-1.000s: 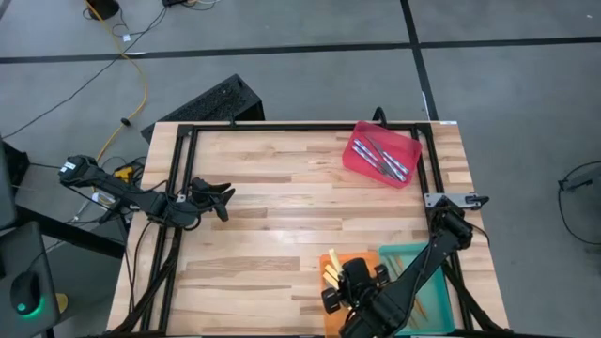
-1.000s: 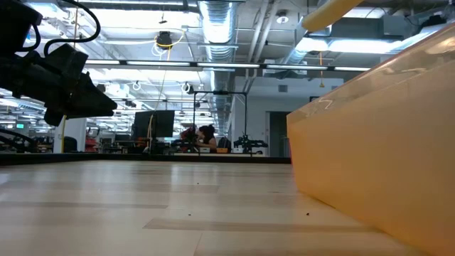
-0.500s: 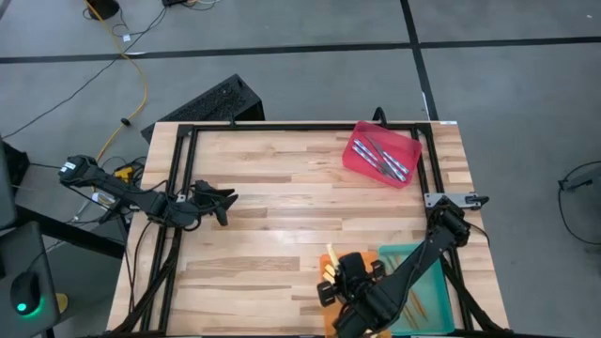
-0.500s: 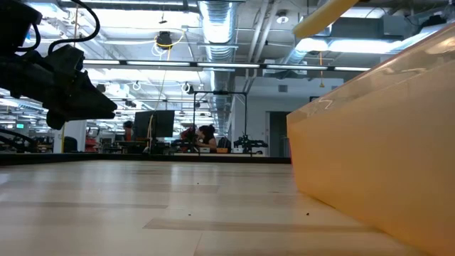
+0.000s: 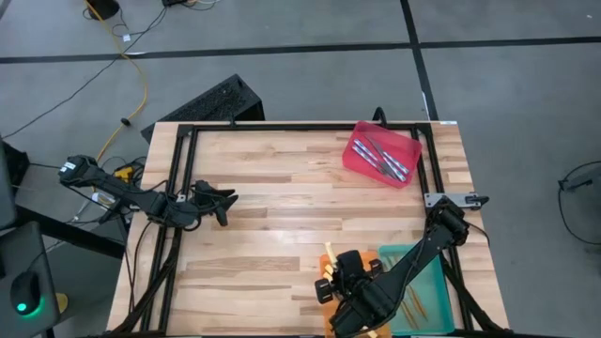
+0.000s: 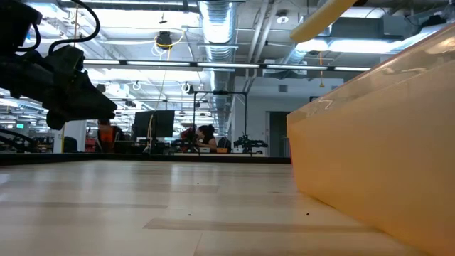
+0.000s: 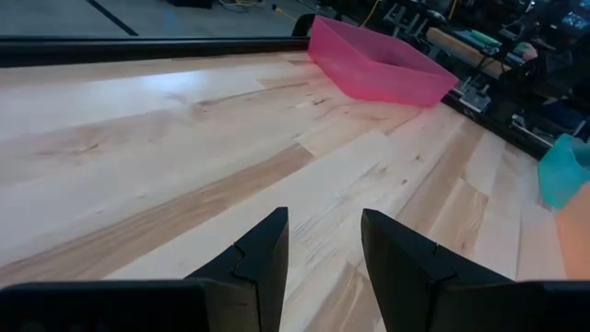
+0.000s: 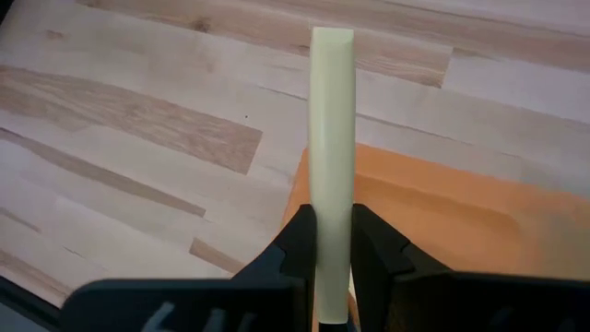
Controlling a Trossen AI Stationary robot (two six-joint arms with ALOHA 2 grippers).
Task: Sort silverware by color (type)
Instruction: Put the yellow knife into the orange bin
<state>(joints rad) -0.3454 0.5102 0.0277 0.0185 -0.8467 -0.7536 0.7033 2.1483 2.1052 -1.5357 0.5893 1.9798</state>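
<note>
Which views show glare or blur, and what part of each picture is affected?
Low view: bright ceiling lights glare, and the orange tray close to the lens looks soft. Left wrist view: a pale sheen lies on the table, and the room beyond the red tray is blurred. Right wrist view: the yellow handle in the right gripper is sharp.

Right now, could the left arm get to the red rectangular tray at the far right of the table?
Probably yes. The left end effector hangs open and empty at the table's left side, and only bare wood lies between it and the red rectangular tray; whether its reach stretches that far is uncertain.
</note>
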